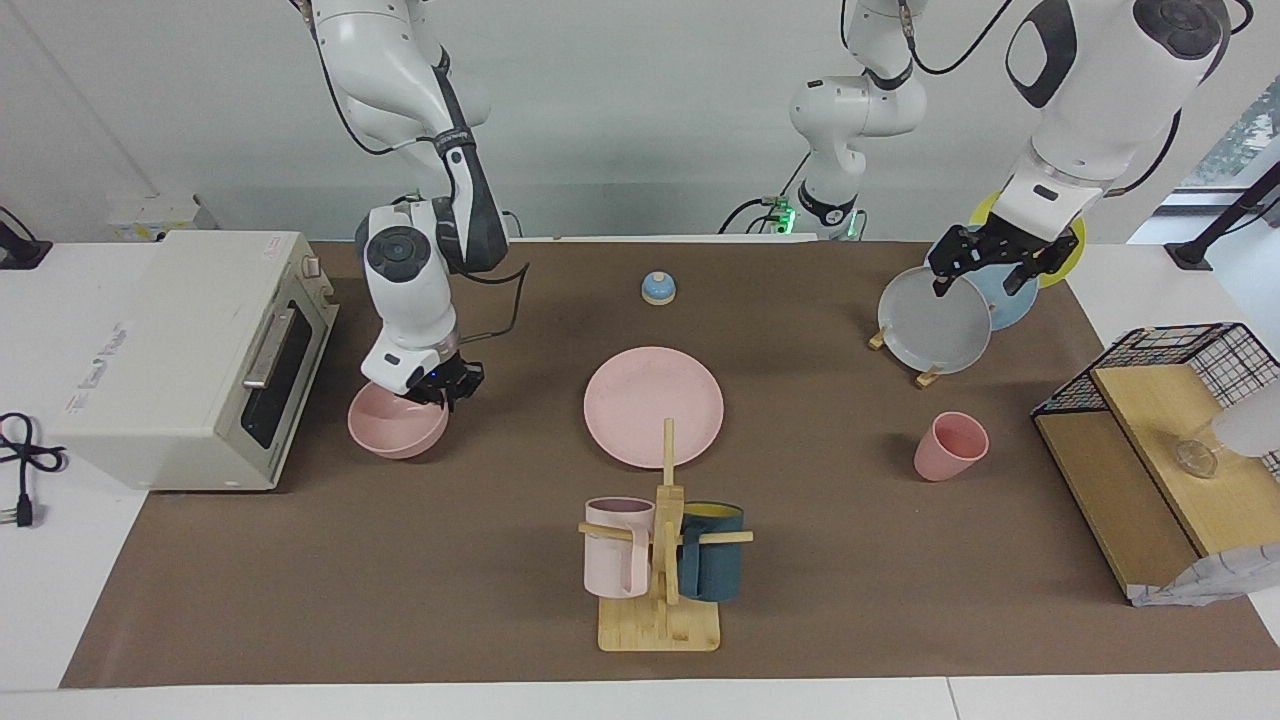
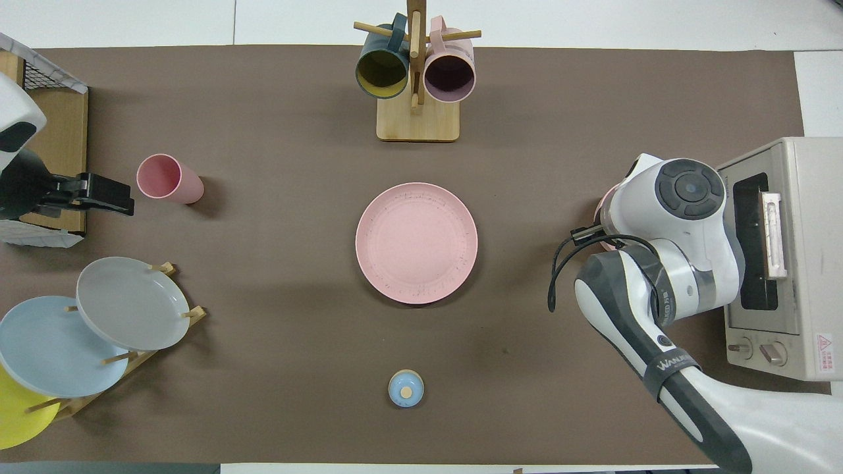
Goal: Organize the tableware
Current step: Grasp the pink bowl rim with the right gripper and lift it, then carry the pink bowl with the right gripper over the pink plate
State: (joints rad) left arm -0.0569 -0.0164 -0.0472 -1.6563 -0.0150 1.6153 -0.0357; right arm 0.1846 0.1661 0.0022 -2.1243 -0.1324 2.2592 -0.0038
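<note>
The salmon-pink plate (image 1: 653, 405) lies flat at the middle of the brown mat; it also shows in the overhead view (image 2: 416, 242). The pink bowl (image 1: 397, 420) sits in front of the toaster oven, and in the overhead view only a sliver of the bowl (image 2: 600, 210) shows past the right arm. My right gripper (image 1: 443, 385) is down at the bowl's rim on the side nearer the plate. The pink cup (image 1: 950, 446) (image 2: 169, 178) stands upright toward the left arm's end. My left gripper (image 1: 982, 280) (image 2: 122, 197) is open and empty, raised over the mat beside the cup.
A toaster oven (image 1: 195, 355) stands at the right arm's end. A mug tree (image 1: 660, 560) with two handled mugs is farther from the robots than the plate. A rack of upright plates (image 1: 935, 320), a blue bell (image 1: 658, 288) and a wire-and-wood shelf (image 1: 1160, 440) also stand here.
</note>
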